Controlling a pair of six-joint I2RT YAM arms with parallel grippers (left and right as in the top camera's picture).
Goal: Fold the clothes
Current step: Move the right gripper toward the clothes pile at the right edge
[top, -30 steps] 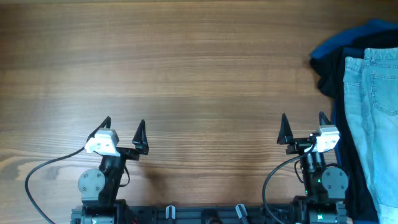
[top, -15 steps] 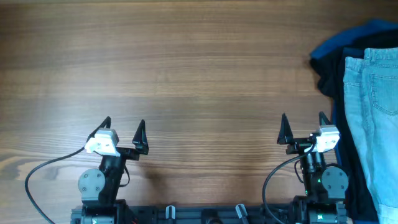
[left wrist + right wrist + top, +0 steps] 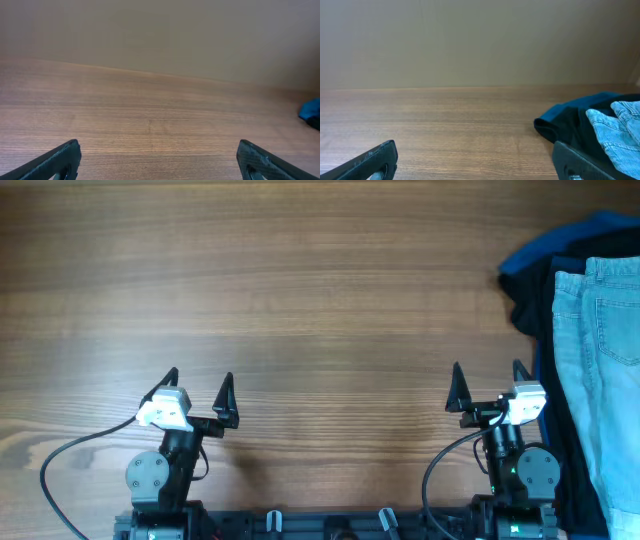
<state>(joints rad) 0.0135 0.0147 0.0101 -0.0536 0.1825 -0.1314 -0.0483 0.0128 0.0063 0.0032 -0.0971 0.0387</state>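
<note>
- Denim shorts (image 3: 605, 350) at the right edge of the frame, lying on top of a black garment (image 3: 535, 310), with bright-blue fabric (image 3: 565, 235) poking out at the upper right. Stacked off to one side, probably to leave the bare table (image 3: 300, 280) free as folding space.
- Right gripper (image 3: 487, 368) at lower right, just beside the black garment but not touching it. Jaws spread wide, nothing held. Best placed for a first pick, by the look of it.
- Left gripper (image 3: 200, 376) at lower left, well apart from the garments. Fingers parted, empty, parked close to its base.
- From the right wrist: shorts and dark cloth at the right of the frame, beyond the parted fingers (image 3: 370, 159).
- Nothing folded yet, so very likely the opening step. Shorts on top, so probably first out.
</note>
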